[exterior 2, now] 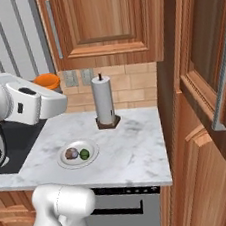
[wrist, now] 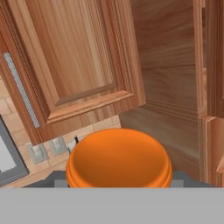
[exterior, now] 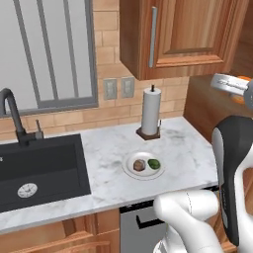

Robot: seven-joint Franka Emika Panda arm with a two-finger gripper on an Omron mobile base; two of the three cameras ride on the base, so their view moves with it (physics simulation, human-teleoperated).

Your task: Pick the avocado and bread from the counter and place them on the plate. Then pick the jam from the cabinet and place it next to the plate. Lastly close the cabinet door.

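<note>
- In the left base view a dark sink [exterior: 34, 168] sits sunk into the worktop [exterior: 192, 158] at 9 o'clock, with a black tap [exterior: 12, 113] behind it and a window [exterior: 47, 52] above.
- Near the middle of the marble, the plate [exterior: 143, 165] carries the bread [exterior: 139, 165] on its 9 o'clock side and the avocado [exterior: 154, 164] on its 3 o'clock side, the two just beside each other.
- A paper towel roll [exterior: 151, 111] stands upright on a brown base at 12 o'clock from the plate, near the brick wall.
- A wall cupboard [exterior: 183, 34] with one silver bar handle hangs above the roll.
- The jam [wrist: 119, 159] is held up in the air, well above the worktop; in the hand view its orange top sits low in the middle, between the gripper [wrist: 119, 180] fingers, which are closed part-way on it.
- In the right base view the jam shows as an orange patch at the tip of the white arm [exterior 2: 28, 103], at 11 o'clock from the plate.
- The cabinet [exterior 2: 189, 140] rises at 3 o'clock of the worktop, and its upper door [exterior 2: 212, 66] stands swung open.
</note>
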